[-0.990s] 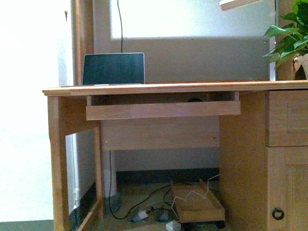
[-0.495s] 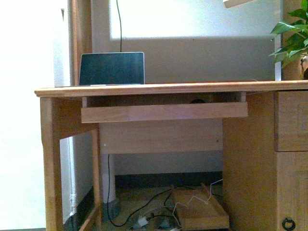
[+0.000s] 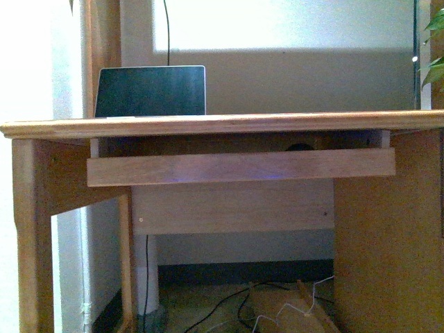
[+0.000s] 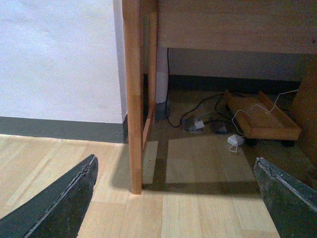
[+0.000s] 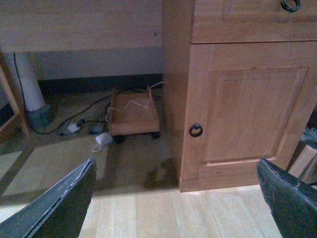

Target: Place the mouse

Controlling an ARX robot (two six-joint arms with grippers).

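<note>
- Left claw (image 4: 174,162): 1 unit, 2 dark fingers (image 4: 64,198), spread wide, nothing between them but floor. It sits low, facing the desk leg (image 4: 132,99).
- Right claw (image 5: 176,163): 1 unit, 2 dark fingers (image 5: 59,203), also spread wide and holding nothing. It sits low, facing the cabinet door (image 5: 247,119).
- Mouse (image 3: 300,146): 1. Only a small dark rounded hump shows in the front view, too little to confirm details. It peeks over the front board of the pull-out shelf (image 3: 239,168), just under the desktop (image 3: 222,125), right of centre.
- Mouse vs claws: well apart. It is up at shelf level and appears in neither wrist view.
- Desk hardware: 1 cabinet door with 1 ring pull (image 5: 196,130), and 1 more ring pull (image 5: 290,4) on the drawer above it.
- Floor under the desk: 1 wheeled wooden tray (image 4: 262,124), 2 white power bricks (image 4: 235,140), loose black cables.
- On the desktop: 1 laptop (image 3: 151,90), open, at the far left, screen dark.
- Plant (image 3: 436,66): a few leaves at the right edge.
</note>
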